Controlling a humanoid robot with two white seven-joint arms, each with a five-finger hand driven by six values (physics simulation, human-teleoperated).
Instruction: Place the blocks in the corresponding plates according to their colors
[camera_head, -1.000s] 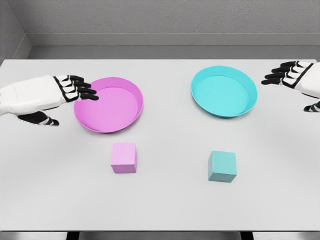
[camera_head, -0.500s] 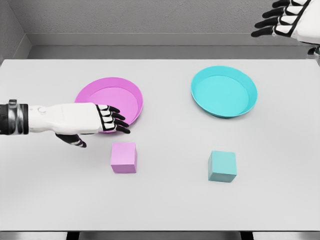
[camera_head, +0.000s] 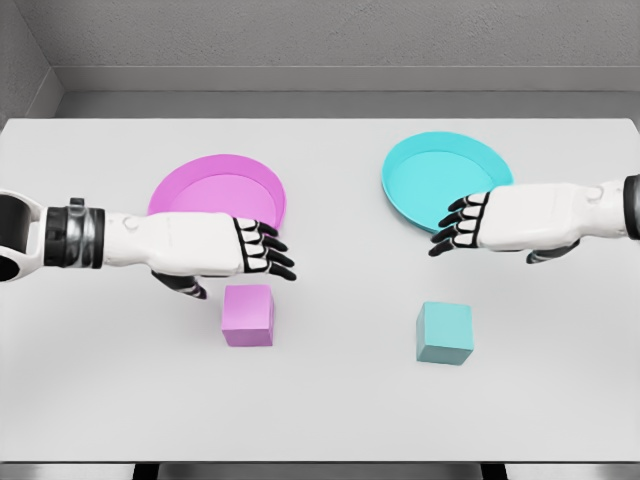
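On the counter: pink block, teal block, both outside the pink plate and teal plate. Left hand and right hand hover, fingers apart, empty. Risk: an off-centre descent could shove a block aside.

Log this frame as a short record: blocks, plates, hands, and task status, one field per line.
pink block: on the table, in front of the pink plate, not in it
teal block: on the table, in front of the teal plate, not in it
pink plate: holds no block, left side, partly covered by the left arm
teal plate: holds no block, right side
left hand: open, holds nothing, just behind the pink block
right hand: open, holds nothing, over the teal plate's near rim
task status: neither block placed yet
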